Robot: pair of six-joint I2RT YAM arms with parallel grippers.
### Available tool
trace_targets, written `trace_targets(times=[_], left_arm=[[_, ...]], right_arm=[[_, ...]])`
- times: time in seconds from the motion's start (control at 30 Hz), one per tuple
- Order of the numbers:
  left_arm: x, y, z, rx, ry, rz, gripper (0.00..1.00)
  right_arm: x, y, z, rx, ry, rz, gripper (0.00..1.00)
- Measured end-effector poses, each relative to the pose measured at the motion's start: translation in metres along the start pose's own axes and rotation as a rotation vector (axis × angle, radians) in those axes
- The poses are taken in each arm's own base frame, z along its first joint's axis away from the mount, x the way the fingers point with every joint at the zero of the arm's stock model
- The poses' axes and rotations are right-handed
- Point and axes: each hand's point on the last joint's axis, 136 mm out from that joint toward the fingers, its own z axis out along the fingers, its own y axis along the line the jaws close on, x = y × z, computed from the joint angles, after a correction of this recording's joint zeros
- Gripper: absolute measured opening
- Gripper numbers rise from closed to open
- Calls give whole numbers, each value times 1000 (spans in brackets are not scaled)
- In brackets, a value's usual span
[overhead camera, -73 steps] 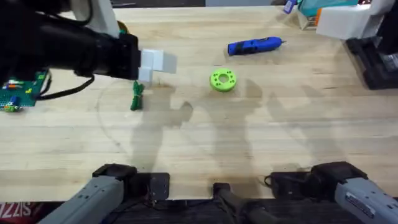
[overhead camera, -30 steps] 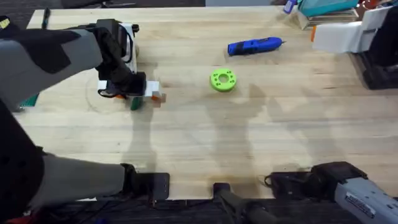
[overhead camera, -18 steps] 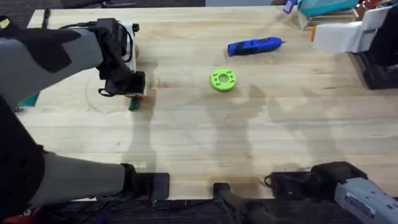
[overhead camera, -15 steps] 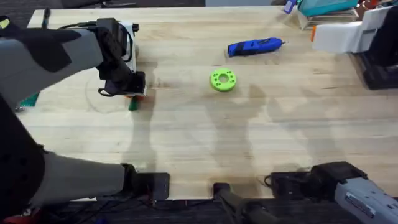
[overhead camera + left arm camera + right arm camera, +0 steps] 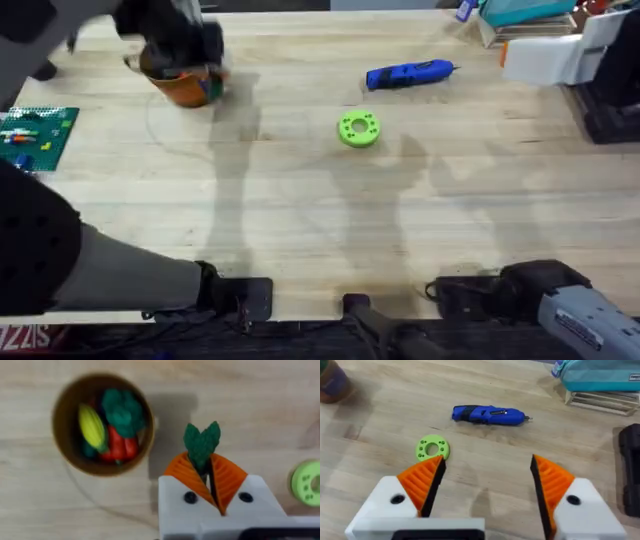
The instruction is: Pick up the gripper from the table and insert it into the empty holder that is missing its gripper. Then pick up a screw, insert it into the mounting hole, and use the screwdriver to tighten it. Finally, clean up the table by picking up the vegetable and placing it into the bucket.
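My left gripper (image 5: 210,480) is shut on the vegetable (image 5: 201,445), a dark-green leafy piece sticking out between the orange pads. It hangs beside the rim of the orange bucket (image 5: 102,424), not over the opening. The bucket (image 5: 182,88) stands at the table's far left, partly under my dark left arm (image 5: 165,35), and holds several toy vegetables. The blue screwdriver (image 5: 410,73) lies at the far middle and also shows in the right wrist view (image 5: 487,415). My right gripper (image 5: 487,482) is open and empty, raised at the far right. The loose gripper, the holder and the screw are out of view.
A bright green ring-shaped disc (image 5: 358,129) lies mid-table, near the screwdriver. A green brick board (image 5: 35,135) sits at the left edge. A teal case (image 5: 600,372) on a wooden stand and a black box (image 5: 605,100) are at the far right.
My left arm lifted the vegetable off the table and carried it back and left, next to the bucket, which has come into view. The right arm stayed still.
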Motion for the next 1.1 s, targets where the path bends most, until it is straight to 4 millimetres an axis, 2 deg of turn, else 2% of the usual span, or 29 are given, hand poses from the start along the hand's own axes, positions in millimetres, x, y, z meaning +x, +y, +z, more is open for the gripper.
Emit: trace_targets(times=[0.13,0.23,0.3,0.5,0.67,0.93,1.0,1.1], left_arm=[[-46,1,-31,-18,-144,13,5],[-68,12,-45,-70,-230,9,5],[-76,24,-49,-112,-262,-5,5],[-78,64,-50,-192,-276,-71,5],[-70,92,-34,-231,-230,-123,5],[-51,102,3,-228,-111,-141,12],[-46,102,11,-225,-83,-139,109],[-41,102,18,-222,-57,-140,441]], right_arm=[[0,0,0,0,0,0,994],[0,0,0,0,0,0,994],[0,0,0,0,1,0,994],[0,0,0,0,1,0,994],[0,0,0,0,0,0,994],[0,0,0,0,1,0,994],[0,0,0,0,1,0,993],[0,0,0,0,1,0,993]])
